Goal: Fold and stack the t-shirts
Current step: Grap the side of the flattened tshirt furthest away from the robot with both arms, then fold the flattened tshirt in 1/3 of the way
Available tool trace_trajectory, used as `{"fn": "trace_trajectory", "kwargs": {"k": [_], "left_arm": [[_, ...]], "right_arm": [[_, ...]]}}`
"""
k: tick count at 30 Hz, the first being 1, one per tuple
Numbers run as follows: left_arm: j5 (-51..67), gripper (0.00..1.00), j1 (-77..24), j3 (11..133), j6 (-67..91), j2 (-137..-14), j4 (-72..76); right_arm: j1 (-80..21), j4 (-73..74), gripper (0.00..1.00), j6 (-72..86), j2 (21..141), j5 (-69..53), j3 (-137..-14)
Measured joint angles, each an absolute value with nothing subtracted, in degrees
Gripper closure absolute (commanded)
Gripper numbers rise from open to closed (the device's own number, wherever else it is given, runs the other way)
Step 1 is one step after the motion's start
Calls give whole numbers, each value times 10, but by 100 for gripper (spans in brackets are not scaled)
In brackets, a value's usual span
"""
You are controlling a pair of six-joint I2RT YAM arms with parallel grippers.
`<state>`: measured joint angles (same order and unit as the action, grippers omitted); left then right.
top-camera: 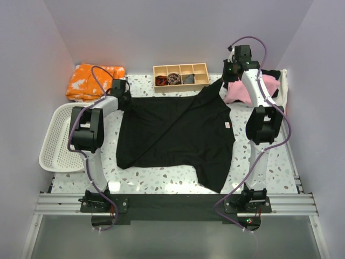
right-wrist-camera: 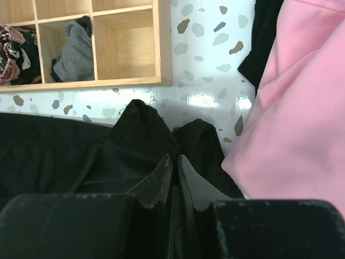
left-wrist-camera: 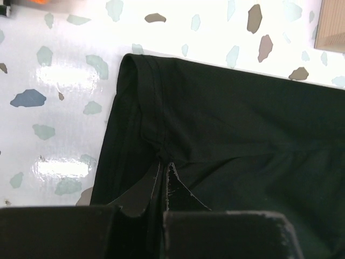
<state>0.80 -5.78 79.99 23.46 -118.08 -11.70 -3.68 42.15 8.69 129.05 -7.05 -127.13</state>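
Top view: the black shirt (top-camera: 178, 135) lies spread on the table, and I hold both its far corners. Left wrist: the left gripper (left-wrist-camera: 163, 165) is closed on the bottom hem, only thinly, so it may slip under pull. Right wrist: the right gripper (right-wrist-camera: 175, 162) pinches a bunched corner just beside the pink shirt (right-wrist-camera: 291, 108), which I might drag.

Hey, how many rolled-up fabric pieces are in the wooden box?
3 rolled pieces, one per compartment of the wooden box: leftmost, second, third from left. The fourth looks empty; others could be hidden.
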Motion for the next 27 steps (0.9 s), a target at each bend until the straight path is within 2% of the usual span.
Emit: {"fn": "trace_trajectory", "kwargs": {"k": [13, 27], "left_arm": [[-2, 100, -40, 887, 230, -1181, -122], [33, 100, -1, 906, 214, -1193, -98]], "right_arm": [[-37, 427, 90, 78, 1291, -55, -1255], [-37, 426, 94, 79, 1289, -60, -1207]]}}
